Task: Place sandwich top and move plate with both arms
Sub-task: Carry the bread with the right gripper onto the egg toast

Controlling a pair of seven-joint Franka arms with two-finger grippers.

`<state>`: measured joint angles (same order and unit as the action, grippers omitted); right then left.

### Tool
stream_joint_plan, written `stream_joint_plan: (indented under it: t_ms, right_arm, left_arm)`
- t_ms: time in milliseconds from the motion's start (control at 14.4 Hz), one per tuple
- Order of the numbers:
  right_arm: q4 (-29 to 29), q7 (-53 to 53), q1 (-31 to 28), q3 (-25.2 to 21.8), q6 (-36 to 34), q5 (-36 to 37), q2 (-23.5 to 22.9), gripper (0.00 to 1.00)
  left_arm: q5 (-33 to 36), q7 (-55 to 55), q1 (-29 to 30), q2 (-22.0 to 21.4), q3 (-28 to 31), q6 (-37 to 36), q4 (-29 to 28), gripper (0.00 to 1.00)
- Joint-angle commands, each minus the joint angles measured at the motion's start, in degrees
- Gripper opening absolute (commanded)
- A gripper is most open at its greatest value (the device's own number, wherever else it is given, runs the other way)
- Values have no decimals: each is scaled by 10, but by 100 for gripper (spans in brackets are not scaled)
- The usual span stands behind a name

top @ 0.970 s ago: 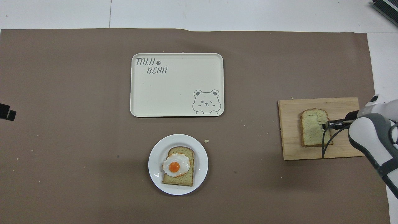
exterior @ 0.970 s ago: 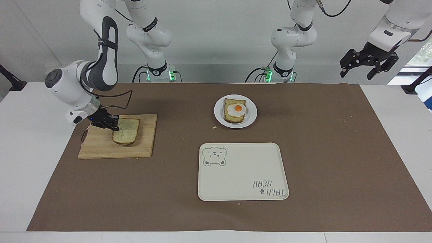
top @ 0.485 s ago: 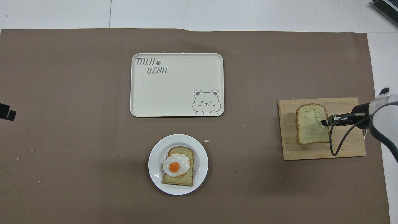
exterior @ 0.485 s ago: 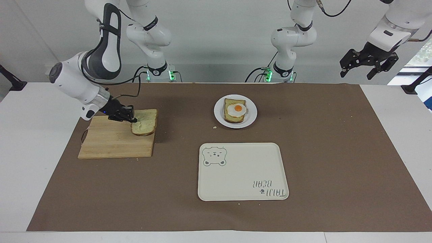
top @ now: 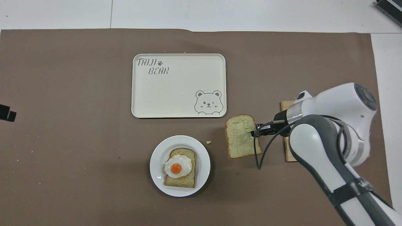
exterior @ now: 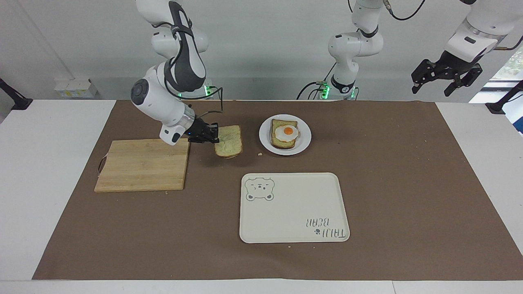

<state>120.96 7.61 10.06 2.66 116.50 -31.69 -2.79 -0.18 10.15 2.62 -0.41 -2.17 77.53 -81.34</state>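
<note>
From overhead, the right arm (top: 333, 147) covers most of the cutting board (exterior: 143, 165). The cream tray (exterior: 294, 208) lies at six o'clock from the plate (exterior: 265, 143), which carries egg-topped bread (exterior: 284, 134). The right hand (exterior: 213, 134) grasps the sandwich top (exterior: 229, 142) by one edge, over the brown mat (exterior: 408, 183) between board and plate. The left hand (exterior: 446, 76) waits released, raised off the worktop's (exterior: 41, 163) end.

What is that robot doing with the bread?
It is making a sandwich. The right pincer is shut on the sandwich top and holds it in the air over the brown mat, between the wooden cutting board and the plate. On the plate lies another bread slice with a fried egg. The cream bear tray has nothing on it. The left pincer waits, open, up at its end of the table.
</note>
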Motion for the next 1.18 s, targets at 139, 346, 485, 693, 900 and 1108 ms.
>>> stream_joint_plan:
  t_ms: [139,346,485,693,900,1108]
  right_arm:
    - [52,-112,101,-3,92,-33,28,0]
    - [53,-141,169,-3,137,-42,1,0]
    - [52,-150,200,-3,155,-62,-23,0]
    - [59,-170,261,-3,218,-115,-52,0]
    - [57,-172,277,-3,237,-115,-64,0]
    - [44,-179,268,-6,223,-115,-56,100]
  left_arm:
    - [5,2,2,-3,0,-11,4,100]
    - [5,2,2,-3,0,-11,3,100]
    - [5,2,2,-3,0,-11,3,100]
    - [5,2,2,-3,0,-11,4,100]
    - [5,2,2,-3,0,-11,3,100]
    - [5,2,2,-3,0,-11,4,100]
